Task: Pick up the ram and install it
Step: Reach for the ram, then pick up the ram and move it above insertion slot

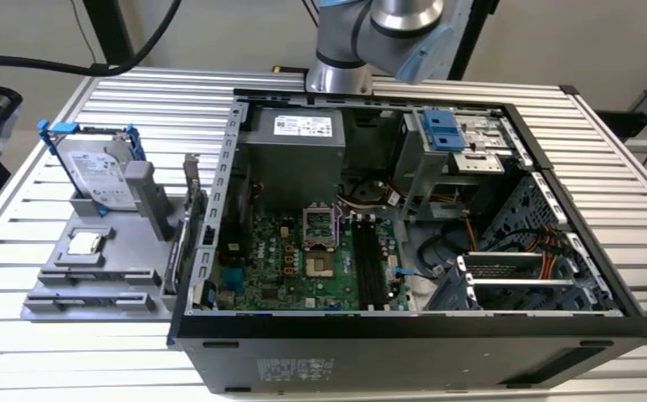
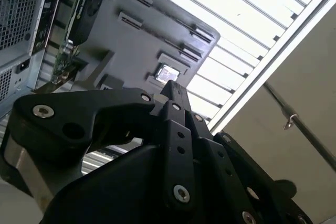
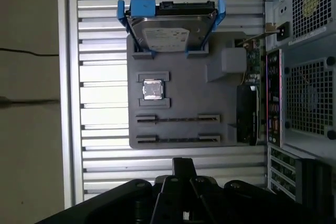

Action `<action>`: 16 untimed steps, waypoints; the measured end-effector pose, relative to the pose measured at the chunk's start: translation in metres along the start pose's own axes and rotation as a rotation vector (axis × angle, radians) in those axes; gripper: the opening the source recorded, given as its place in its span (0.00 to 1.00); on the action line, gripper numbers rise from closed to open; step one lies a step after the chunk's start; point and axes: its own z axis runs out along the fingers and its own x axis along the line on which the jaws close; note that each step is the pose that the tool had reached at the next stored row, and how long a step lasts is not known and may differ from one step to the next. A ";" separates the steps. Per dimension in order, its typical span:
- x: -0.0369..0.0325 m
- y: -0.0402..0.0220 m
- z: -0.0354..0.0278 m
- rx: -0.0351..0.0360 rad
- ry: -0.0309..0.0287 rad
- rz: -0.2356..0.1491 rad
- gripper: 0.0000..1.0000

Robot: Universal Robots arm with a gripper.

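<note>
- My claw (image 3: 184, 163) looks pinched shut with nothing in it. Both wrist views show the linkages running to one tip (image 2: 170, 86). It hangs over the slatted table (image 3: 100, 51), just off the edge of the grey parts tray (image 3: 184, 103), not touching anything.
- The ram (image 3: 178, 119), best I can tell, is the thin dark strip standing on edge between two end holders, in the tray row second from my claw. There's a second strip (image 3: 178, 139) just like it in the nearer row. I see both edge-on, so I won't swear to either.
- I'd guess they stand on edge so fingers can drop over the flat faces from above.
- The hard drive (image 3: 168, 30) stands in its blue brackets at the tray's far end. The CPU chip (image 3: 153, 89) lies flat in a pocket between the drive and the ram rows. Neither is my problem.
- The PC case (image 1: 413, 352) lies on its side right beside the tray, open side up. That puts the black memory slots (image 1: 362, 260) facing upward, handy for pushing a stick straight down. They look empty to me.
- So nothing has been grabbed yet.
</note>
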 end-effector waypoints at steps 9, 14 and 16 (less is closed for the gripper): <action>-0.0002 -0.0055 -0.0002 -0.0001 -0.0001 0.000 0.00; -0.0008 -0.0058 -0.0002 -0.0002 -0.0002 0.000 0.00; -0.0008 -0.0057 -0.0002 0.0000 -0.0001 0.000 0.00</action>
